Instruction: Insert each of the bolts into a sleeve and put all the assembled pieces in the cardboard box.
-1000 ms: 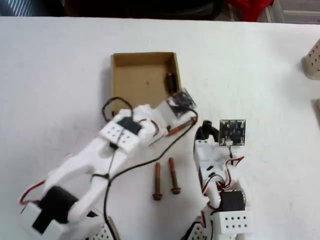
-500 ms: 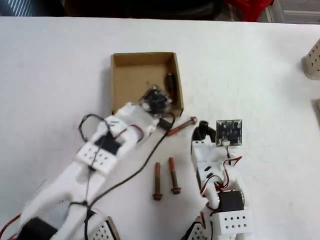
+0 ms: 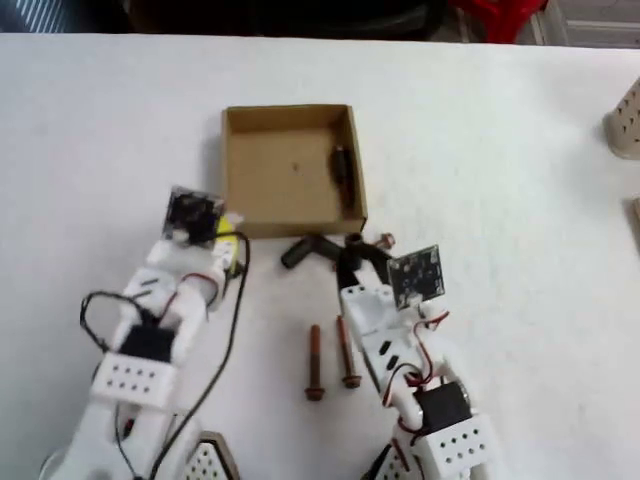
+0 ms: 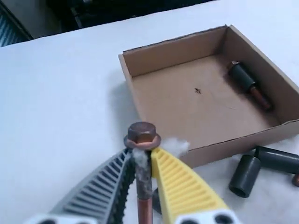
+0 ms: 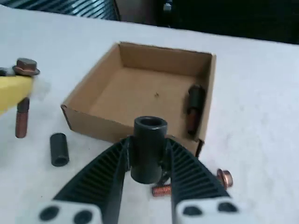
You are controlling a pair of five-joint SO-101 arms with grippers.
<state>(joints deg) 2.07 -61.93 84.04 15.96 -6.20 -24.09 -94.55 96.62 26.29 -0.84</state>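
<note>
One assembled piece (image 4: 247, 85) already lies in the cardboard box (image 3: 288, 110), against the wall on the right arm's side. We see the left gripper (image 4: 142, 151) with its fingers pinched shut on a bolt (image 4: 142, 135). The bolt's head is up and its shaft hangs down, and it is held over the desk (image 3: 120, 130) just beside the box. The right gripper (image 5: 148, 149) has its fingers clamped round a sleeve (image 5: 149, 133), upright with the open bore up, in front of the box's near wall. Bolt and sleeve are well apart and not lined up.

We judge the step in hand to be mating this bolt with this sleeve. The next move calls for bringing the shaft tip over the bore and matching the axes before any push.

Waiting on the desk are three loose sleeves (image 3: 298, 252) near the box, a stray bolt (image 5: 225, 178) just beside the right fingers, and a pair of bolts (image 3: 314, 362) side by side nearer the arm bases.
</note>
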